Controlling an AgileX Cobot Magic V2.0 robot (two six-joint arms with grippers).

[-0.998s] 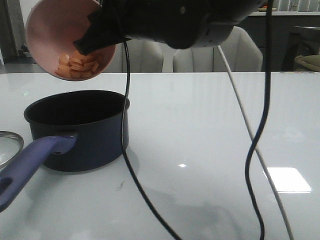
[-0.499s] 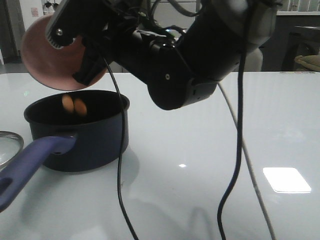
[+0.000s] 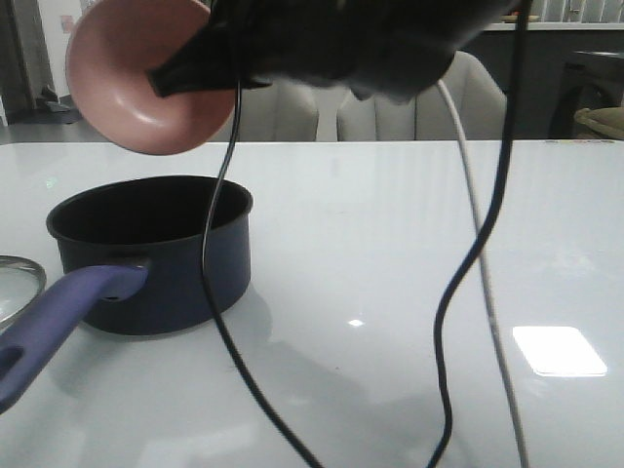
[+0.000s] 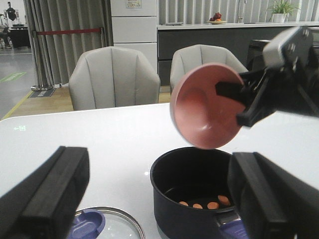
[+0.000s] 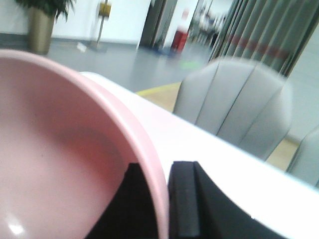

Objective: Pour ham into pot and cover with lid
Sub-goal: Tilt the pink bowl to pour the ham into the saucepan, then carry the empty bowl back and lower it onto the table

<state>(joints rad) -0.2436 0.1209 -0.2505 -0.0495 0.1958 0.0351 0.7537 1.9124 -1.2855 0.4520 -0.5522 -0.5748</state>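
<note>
Right gripper (image 5: 157, 199) pinches the empty round pink bowl's (image 3: 136, 78) rim, tipped at twelve o'clock above the dark navy saucepan (image 4: 192, 186) holding orange ham chunks (image 4: 207, 203); left gripper (image 4: 149, 199) gapes.

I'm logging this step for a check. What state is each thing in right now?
pink bowl: empty, tipped on its side above the pot, rim pinched by the right gripper.
ham: lying in the pot's bottom.
pot: upright on the table, uncovered.
lid: flat on the table beside the pot, not on it.
left gripper: open, holding nothing.
right gripper: shut on the pink bowl.
</note>
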